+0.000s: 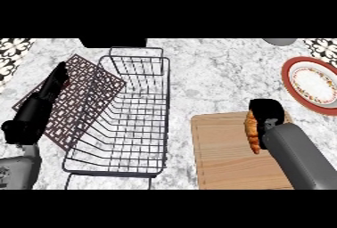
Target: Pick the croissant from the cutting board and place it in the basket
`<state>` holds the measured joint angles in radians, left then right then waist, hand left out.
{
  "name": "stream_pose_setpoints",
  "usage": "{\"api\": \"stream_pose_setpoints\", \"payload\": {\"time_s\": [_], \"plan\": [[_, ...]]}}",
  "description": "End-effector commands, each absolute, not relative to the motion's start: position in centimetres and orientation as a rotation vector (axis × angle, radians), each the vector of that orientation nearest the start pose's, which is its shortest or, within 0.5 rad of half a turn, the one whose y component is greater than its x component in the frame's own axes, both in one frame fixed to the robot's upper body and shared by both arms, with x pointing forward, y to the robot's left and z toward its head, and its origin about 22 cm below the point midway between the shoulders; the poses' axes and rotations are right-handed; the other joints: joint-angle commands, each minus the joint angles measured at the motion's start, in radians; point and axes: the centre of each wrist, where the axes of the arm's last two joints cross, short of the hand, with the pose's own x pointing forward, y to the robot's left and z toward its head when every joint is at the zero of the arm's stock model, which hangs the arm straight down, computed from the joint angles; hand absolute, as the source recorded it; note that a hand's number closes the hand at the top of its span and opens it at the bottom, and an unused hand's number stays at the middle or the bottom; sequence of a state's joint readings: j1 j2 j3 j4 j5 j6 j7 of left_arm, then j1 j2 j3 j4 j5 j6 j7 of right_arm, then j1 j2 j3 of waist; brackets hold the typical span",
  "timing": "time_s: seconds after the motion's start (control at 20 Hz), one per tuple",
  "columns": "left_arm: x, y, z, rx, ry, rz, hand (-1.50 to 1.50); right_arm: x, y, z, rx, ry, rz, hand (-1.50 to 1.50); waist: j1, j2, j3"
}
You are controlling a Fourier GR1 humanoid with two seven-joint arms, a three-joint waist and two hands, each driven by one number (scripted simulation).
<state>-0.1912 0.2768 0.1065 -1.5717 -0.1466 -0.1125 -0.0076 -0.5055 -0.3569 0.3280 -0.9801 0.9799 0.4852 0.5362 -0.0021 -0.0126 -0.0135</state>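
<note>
Right hand [266, 112]: closed around the croissant [252, 132], fingers curled round its upper end. The pastry runs lengthwise down from the fist along the hand's basket-facing side.
Croissant location: right of the basket [165, 111], well apart from it, over the far right part of the cutting board [223, 156]. Can't tell if it's touching the wood or lifted off it. It is not in the basket.
Cutting board: just right of the basket's near right corner, with a narrow strip of counter [211, 75] between them. The right forearm crosses the board's right side.
Basket: wire, long axis running away from the robot, nothing inside. Marble shows through the wires.
Left hand [36, 107]: open, fingers straight and pointing away, resting left of the basket over the outer edge of the mat [84, 76]. It holds nothing.
Mat: dark, patterned, tilted diamond-wise, tucked under the basket's left side and sticking out to the left.
Plate [314, 83]: red-rimmed with a white centre, far right of the basket at the view's edge, beyond the board's far right corner.
</note>
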Motion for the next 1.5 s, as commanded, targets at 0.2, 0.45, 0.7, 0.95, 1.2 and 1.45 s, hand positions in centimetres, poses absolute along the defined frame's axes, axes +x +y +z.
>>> {"api": "stream_pose_setpoints", "payload": {"time_s": [0.2,0.45,0.7,0.95,1.2,1.45], "plan": [[28.1,30.1,6.8,0.3,-1.724,-0.355,0.0,32.4,-24.6,1.9,-1.002,-0.987,1.314,1.5,-0.007,0.01,0.014],[28.6,30.6,6.6,0.323,-1.71,-0.354,0.0,32.8,-25.7,7.0,-1.072,-1.303,1.027,1.5,-0.023,0.007,0.014],[28.3,30.6,6.7,0.325,-1.716,-0.358,0.0,32.6,-22.9,12.5,-0.816,-1.707,0.726,1.5,-0.022,0.003,0.015],[28.3,30.1,6.9,0.33,-1.712,-0.361,0.0,29.8,-22.0,20.4,-0.673,-1.901,0.685,1.5,-0.022,0.001,0.013],[28.4,31.0,7.7,0.306,-1.707,-0.381,0.0,27.7,-18.3,26.3,-0.595,-1.953,0.716,1.5,-0.002,0.005,0.012],[28.7,29.1,7.5,0.291,-1.719,-0.374,0.0,26.8,-13.0,31.4,-0.461,-1.954,0.758,1.5,0.007,0.007,0.012]]}}
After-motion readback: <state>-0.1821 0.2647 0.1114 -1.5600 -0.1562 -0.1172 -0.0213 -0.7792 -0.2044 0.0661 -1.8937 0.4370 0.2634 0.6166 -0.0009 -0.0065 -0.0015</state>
